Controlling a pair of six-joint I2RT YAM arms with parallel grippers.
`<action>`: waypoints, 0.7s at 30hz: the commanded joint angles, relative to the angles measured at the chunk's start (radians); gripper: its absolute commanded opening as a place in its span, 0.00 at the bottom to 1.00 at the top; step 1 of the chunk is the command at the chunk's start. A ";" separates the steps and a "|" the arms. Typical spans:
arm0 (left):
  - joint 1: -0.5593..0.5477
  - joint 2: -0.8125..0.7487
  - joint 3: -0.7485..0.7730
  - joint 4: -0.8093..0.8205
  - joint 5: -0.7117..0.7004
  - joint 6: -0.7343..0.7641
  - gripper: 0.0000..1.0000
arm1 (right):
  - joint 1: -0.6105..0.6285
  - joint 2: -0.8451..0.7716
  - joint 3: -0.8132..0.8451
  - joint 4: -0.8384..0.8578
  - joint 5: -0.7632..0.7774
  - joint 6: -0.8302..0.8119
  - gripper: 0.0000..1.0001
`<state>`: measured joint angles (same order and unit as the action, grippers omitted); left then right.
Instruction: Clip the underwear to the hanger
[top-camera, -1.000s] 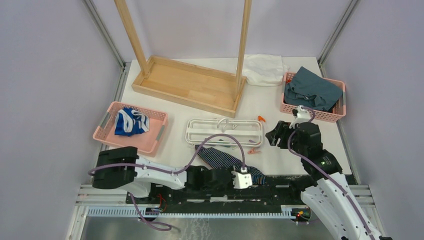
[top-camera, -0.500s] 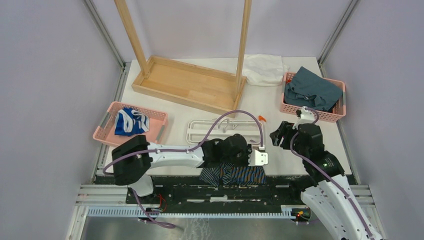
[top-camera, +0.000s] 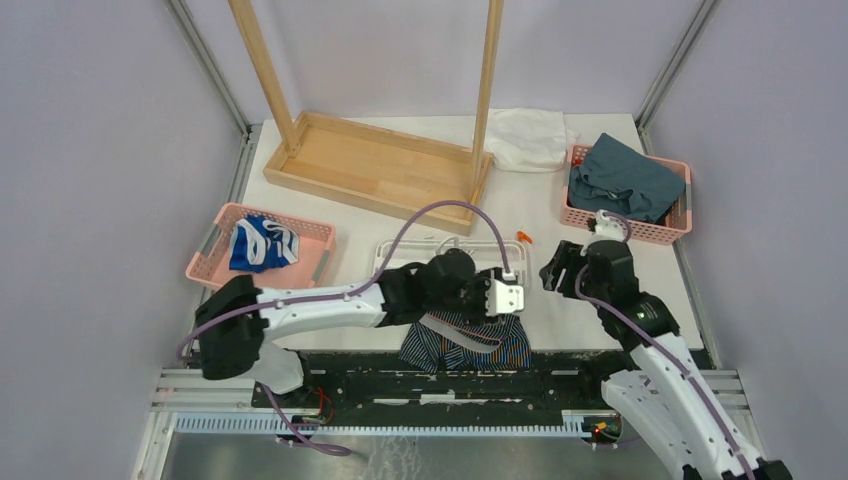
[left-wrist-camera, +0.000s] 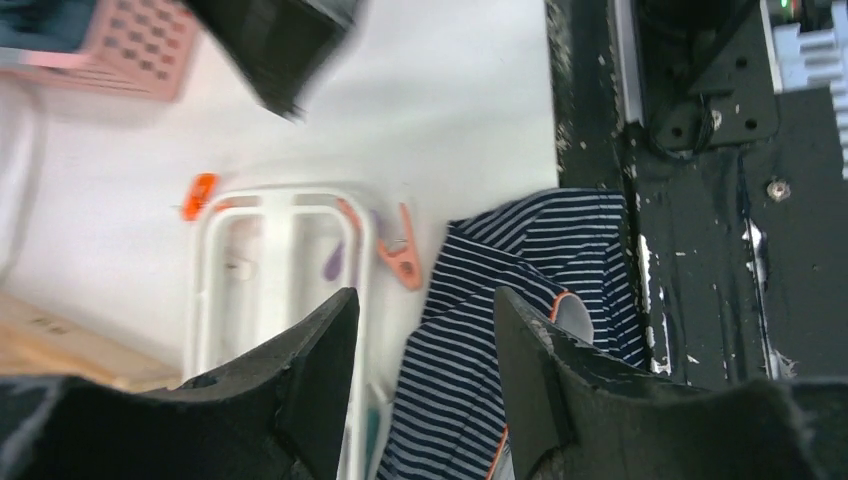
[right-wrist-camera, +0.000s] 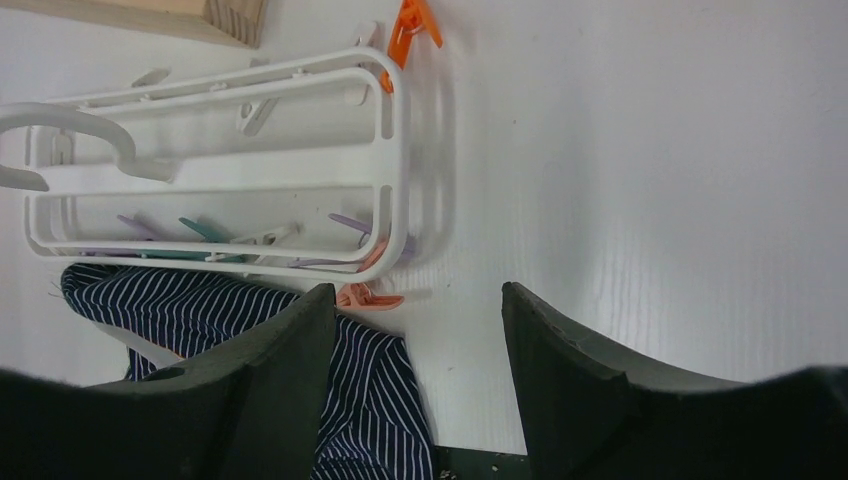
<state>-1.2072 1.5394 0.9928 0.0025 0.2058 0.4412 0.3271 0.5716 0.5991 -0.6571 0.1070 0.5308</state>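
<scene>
A white table (top-camera: 560, 205) stands between plain grey walls (top-camera: 90, 200). At its near edge lies the underwear (top-camera: 445, 352), a little crumpled. One part is on the white surface and one part is over the black rail (top-camera: 570, 365) where the arms are bolted. Its far edge is just beside the near long side of the hanger (top-camera: 392, 255), which lies flat on the table; I cannot tell if the two touch. A salmon clip (right-wrist-camera: 368, 296) lies between them. An orange clip (top-camera: 522, 238) sticks out at the far right corner of the hanger.

The left gripper (left-wrist-camera: 422, 305) hangs above the underwear and the right end of the hanger. Its fingers (left-wrist-camera: 320, 350) stand apart with nothing between them; the cloth lies lower, on the table. The right gripper (right-wrist-camera: 415, 300) hovers just to the right of the hanger. Its fingers (right-wrist-camera: 560, 370) are also wide apart and hold nothing.

Further back stand a tall wooden rack (top-camera: 380, 170) and a white cloth (top-camera: 530, 138). The left basket (top-camera: 300, 285), pink, holds a blue-and-white garment (top-camera: 262, 243). The right basket (top-camera: 675, 232), also pink, holds a teal cloth (top-camera: 625, 180).
</scene>
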 joint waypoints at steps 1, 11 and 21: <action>0.056 -0.170 -0.062 0.072 -0.021 -0.098 0.59 | 0.000 0.157 -0.016 0.123 -0.077 0.040 0.70; 0.103 -0.170 -0.138 0.113 -0.041 -0.095 0.54 | -0.027 0.418 -0.058 0.364 -0.179 0.082 0.68; 0.113 0.057 0.015 0.066 0.013 0.025 0.59 | -0.152 0.582 -0.092 0.534 -0.380 0.139 0.67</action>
<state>-1.1004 1.5448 0.9291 0.0570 0.1879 0.3912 0.2104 1.1091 0.5247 -0.2523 -0.1669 0.6262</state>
